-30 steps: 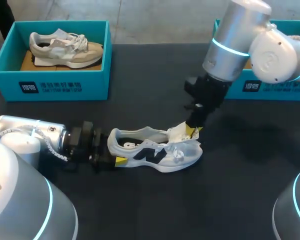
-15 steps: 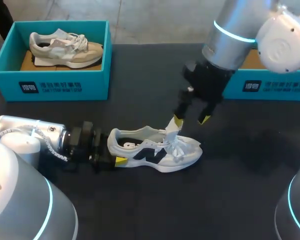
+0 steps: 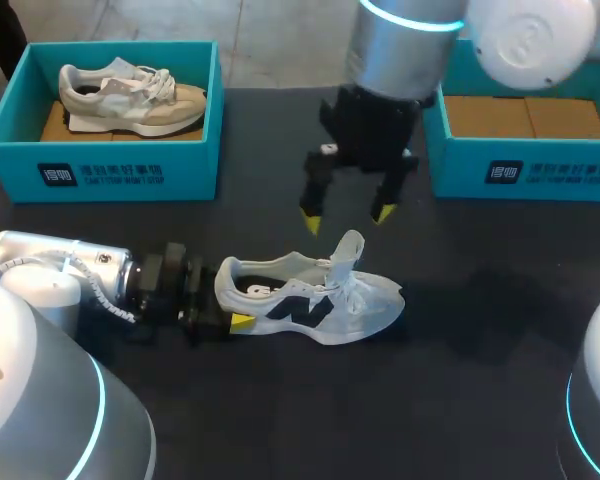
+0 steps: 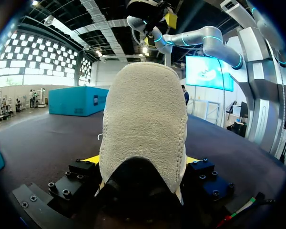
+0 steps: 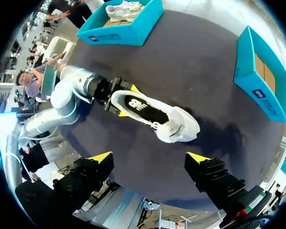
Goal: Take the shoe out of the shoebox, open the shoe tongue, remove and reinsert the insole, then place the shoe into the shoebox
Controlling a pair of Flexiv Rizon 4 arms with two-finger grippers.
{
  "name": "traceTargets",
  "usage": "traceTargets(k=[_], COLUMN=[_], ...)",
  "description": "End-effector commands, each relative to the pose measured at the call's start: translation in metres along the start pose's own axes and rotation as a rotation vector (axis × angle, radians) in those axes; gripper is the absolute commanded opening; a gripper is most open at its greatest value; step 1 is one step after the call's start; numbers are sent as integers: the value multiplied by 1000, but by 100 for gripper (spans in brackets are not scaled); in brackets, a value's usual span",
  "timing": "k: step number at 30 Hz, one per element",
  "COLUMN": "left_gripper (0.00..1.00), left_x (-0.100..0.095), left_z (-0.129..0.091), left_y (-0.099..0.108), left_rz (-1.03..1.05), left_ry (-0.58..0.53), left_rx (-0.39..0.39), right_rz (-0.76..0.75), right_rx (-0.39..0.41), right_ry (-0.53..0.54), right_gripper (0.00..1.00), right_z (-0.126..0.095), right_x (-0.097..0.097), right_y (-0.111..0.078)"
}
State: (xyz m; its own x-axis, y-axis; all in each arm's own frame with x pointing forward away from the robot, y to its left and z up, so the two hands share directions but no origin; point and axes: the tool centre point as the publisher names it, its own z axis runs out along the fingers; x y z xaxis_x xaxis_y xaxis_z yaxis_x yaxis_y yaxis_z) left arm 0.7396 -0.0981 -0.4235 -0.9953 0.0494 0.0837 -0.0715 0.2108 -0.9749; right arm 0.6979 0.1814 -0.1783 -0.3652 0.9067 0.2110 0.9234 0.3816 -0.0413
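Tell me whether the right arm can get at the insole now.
Probably yes: its jaws hang open above the shoe, the tongue stands up, and nothing covers the insole.

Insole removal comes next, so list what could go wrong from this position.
1. The left gripper clamps only the heel of the white mesh sneaker with dark side logo; pulling the dark insole may tilt or slip it.
2. The upright white tongue stands beneath the open right gripper; a descent may fold it back over the opening.
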Motion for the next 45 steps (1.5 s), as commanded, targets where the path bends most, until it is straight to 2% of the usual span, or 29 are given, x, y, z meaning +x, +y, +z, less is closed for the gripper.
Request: traceTargets(k=[1,6,7,8,9,10,11,12,16,18,22,23,27,30,32,45], left_gripper=[0,0,0,0,0,0,0,0,0,0,0,0,0,0,0,0], left_x=[2,2,2,2,2,2,2,2,2,2,2,2,2,2,2,2], left_z=[3,3,3,3,3,3,3,3,3,3,3,3,3,3,3,3], left_y=[5,5,5,5,5,5,5,5,5,5,5,5,5,5,5,5], left_rz=[0,0,0,0,0,0,0,0,0,0,0,0,0,0,0,0], left_ry=[-3,-3,-3,-3,-3,-3,-3,-3,-3,-3,-3,-3,-3,-3,-3,-3], left_rx=[1,1,1,1,1,1,1,1,1,1,1,1,1,1,1,1], right_rz=[-30,-34,-31,-24,-19,-23,-32,-50,-169,-288,-489,-564,-682,-797,-903,-903], right_rx=[6,17,3,0,4,-12,-26,-35,-107,-152,-164,-153,-77,-36,25,25], right_ry=[-311,-407,-412,-426,-445,-444,-439,-446,-428,-414,-375,-342,-344,-293,-166,-166], right_gripper=[100,100,94,68,47,36,20,0,0,0,0,0,0,0,0,0], right_z=[-1,-2,-3,-3,-2,-1,0,2,9,12,16,17,19,19,21,21], right_x=[28,52,57,61,65,67,70,72,79,83,85,83,79,74,69,69], right_y=[12,21,23,26,28,30,32,34,41,42,42,42,40,36,32,32])
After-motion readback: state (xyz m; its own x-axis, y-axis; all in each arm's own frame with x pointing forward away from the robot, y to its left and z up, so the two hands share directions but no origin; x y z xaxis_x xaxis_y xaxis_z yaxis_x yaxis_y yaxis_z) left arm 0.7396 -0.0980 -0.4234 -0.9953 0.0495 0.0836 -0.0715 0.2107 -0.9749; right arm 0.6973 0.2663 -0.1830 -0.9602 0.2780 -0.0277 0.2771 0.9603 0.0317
